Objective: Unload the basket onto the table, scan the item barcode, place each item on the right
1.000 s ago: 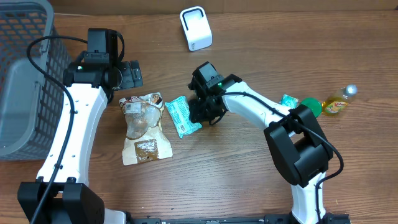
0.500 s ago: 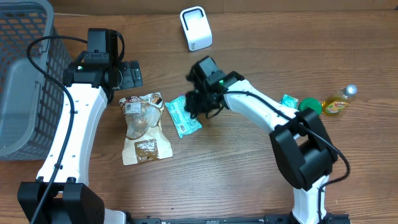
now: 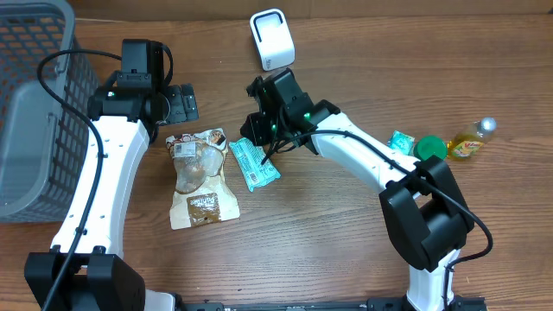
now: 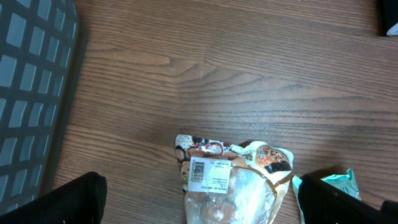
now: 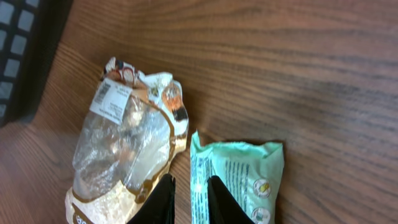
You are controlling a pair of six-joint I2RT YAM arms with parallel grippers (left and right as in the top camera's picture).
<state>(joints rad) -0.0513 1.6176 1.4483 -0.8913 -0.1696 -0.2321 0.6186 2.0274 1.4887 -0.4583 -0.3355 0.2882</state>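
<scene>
In the overhead view, the grey plastic mesh basket (image 3: pixel 34 95) runs off the frame from nine to eleven o'clock. The print on the clear-and-brown snack bag (image 3: pixel 200 177) is too small for us to read. The right gripper (image 3: pixel 259 142) overlaps the twelve-o'clock end of the mint-green foil packet (image 3: pixel 257 166), and its fingers do not pinch it. A small teal wrapper (image 3: pixel 399 139) at three o'clock, beside the round green lid (image 3: pixel 429 149), is too small to identify. Both wrist views cut the bag and packet off at six o'clock. In the left wrist view, we cannot identify a black shape (image 4: pixel 390 18) clipped at one o'clock.
</scene>
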